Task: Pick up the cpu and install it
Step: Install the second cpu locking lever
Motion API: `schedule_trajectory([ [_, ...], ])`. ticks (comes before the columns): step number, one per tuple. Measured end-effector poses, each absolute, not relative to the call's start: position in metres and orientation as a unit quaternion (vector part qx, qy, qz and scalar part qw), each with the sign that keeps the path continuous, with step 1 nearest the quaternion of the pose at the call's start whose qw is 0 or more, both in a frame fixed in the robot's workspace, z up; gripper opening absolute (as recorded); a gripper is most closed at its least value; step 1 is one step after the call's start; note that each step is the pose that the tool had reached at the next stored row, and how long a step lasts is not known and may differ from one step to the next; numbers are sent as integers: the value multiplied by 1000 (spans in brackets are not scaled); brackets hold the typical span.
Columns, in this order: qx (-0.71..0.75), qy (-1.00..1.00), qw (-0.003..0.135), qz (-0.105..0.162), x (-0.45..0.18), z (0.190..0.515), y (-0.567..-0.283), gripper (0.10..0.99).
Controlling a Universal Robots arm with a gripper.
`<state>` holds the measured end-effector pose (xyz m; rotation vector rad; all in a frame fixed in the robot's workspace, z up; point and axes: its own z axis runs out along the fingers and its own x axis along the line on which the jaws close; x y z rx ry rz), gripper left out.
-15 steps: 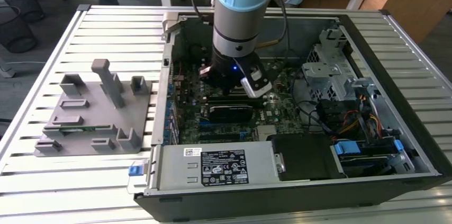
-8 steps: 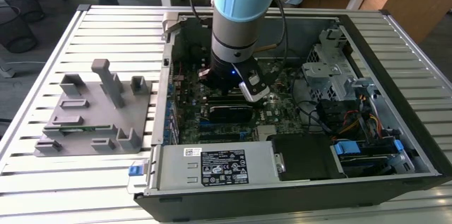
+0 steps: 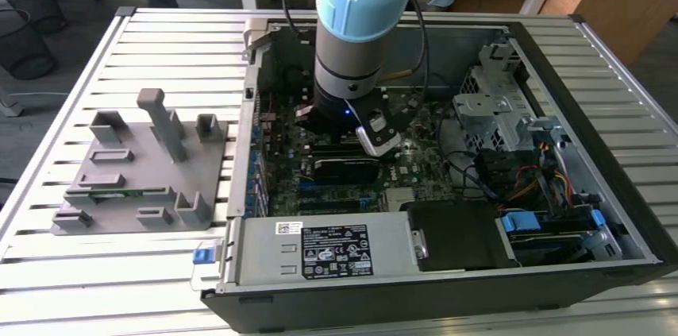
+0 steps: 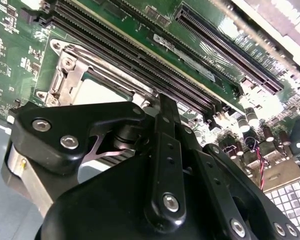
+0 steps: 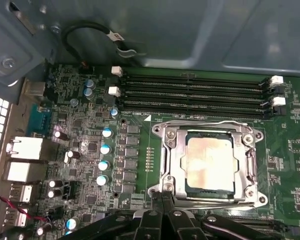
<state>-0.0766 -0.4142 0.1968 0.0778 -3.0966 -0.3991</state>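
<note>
While the cpu lay seated in its socket frame | gripper hung just beside it | jaws narrow, holding nothing.

Open computer case lying on a slatted table. The blue-and-grey robot arm reaches down over the motherboard. A grey fixture block rests on the table toward the exterior view's left, beside the case.
</note>
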Motion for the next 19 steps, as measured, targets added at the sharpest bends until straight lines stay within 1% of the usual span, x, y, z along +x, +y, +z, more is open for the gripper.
schedule_trajectory([
  [19, 25, -989, 9, -146, -80, 190, -414, 106],
])
